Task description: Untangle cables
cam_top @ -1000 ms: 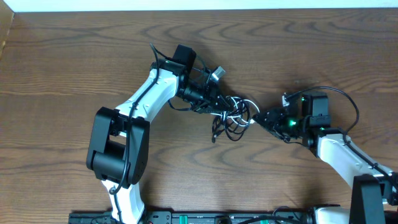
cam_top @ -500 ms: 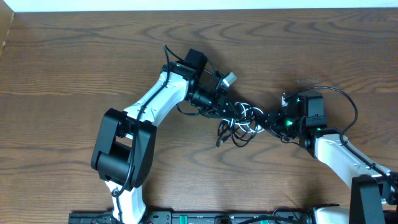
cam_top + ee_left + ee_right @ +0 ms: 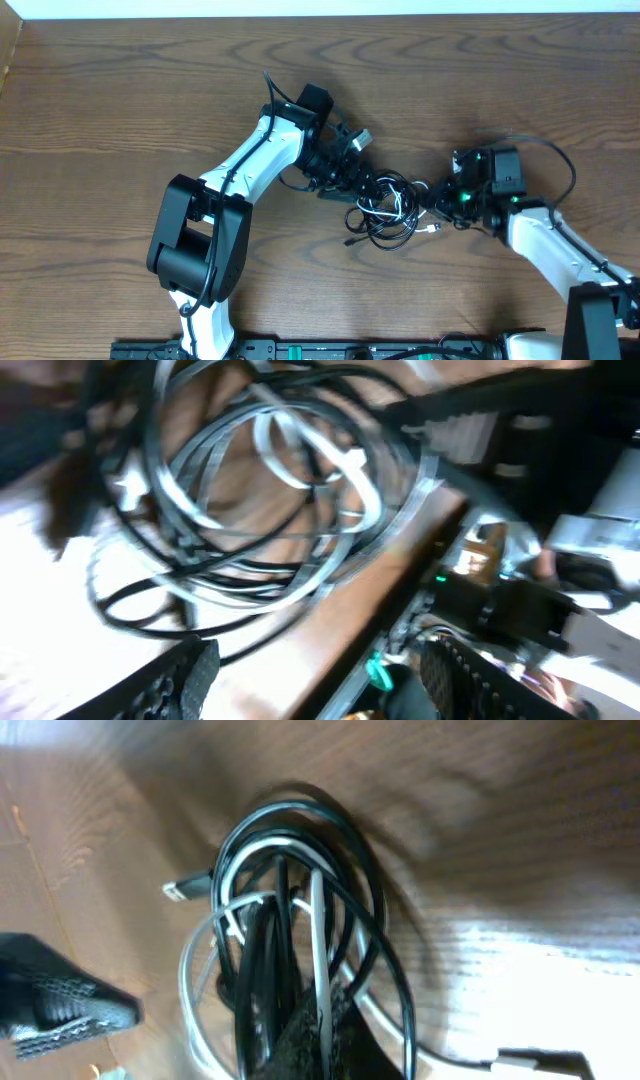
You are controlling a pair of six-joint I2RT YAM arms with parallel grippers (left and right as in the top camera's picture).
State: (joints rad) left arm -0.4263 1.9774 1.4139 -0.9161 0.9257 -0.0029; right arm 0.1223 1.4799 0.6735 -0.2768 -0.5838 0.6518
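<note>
The cables lie in one tangle on the wooden table between my two grippers: a black cable [image 3: 381, 236] in several loops and a white cable [image 3: 384, 203] wound through it. My left gripper [image 3: 352, 188] stands open at the tangle's left edge. In the left wrist view its fingers [image 3: 190, 672] are wide apart with nothing between them, and the black cable [image 3: 200, 585] and white cable [image 3: 285, 460] lie just beyond. My right gripper [image 3: 428, 196] is shut on the tangle's right side. The right wrist view shows my right gripper [image 3: 320, 1040] pinching the white cable [image 3: 318, 920] and the black cable [image 3: 300, 808].
A small white plug [image 3: 432, 228] sticks out at the tangle's lower right. The left gripper's finger [image 3: 60, 1005] shows at the left of the right wrist view. A black equipment rail [image 3: 300, 350] runs along the table's front edge.
My left gripper has opened and let go of the cables. My right gripper has shut on the tangle's right side. The tangle has settled lower on the table.
</note>
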